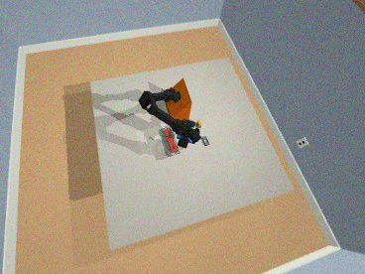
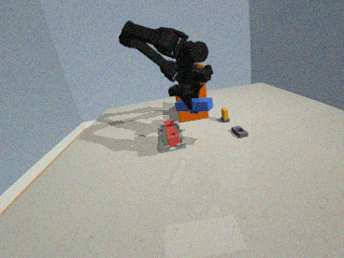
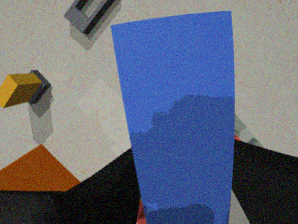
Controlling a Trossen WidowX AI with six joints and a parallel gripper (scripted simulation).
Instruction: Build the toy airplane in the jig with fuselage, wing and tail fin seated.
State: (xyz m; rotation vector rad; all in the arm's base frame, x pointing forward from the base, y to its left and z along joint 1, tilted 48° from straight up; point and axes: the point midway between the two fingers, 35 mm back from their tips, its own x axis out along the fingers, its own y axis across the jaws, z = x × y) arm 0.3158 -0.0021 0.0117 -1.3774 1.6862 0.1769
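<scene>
The red fuselage (image 1: 171, 141) (image 2: 172, 136) lies lengthwise in the grey-green jig (image 1: 171, 154) (image 2: 164, 149); whether it sits fully flat is too small to tell. My gripper (image 1: 185, 139) (image 2: 191, 106) (image 3: 177, 147) is shut on the blue wing (image 2: 202, 104) (image 3: 175, 65) and holds it in the air, behind and a little right of the fuselage in the exterior view. The wing's underside and tab are hidden in the wrist view. The yellow tail fin (image 1: 199, 123) (image 2: 224, 112) (image 3: 20, 89) stands in a small dark holder (image 2: 224, 120) (image 3: 41, 87).
A grey slotted block (image 1: 205, 141) (image 2: 239, 132) (image 3: 80, 17) lies apart, to the right of the jig in the exterior view. An orange upright panel (image 1: 183, 101) (image 2: 193, 116) (image 3: 40, 172) stands behind the wing and close to the arm.
</scene>
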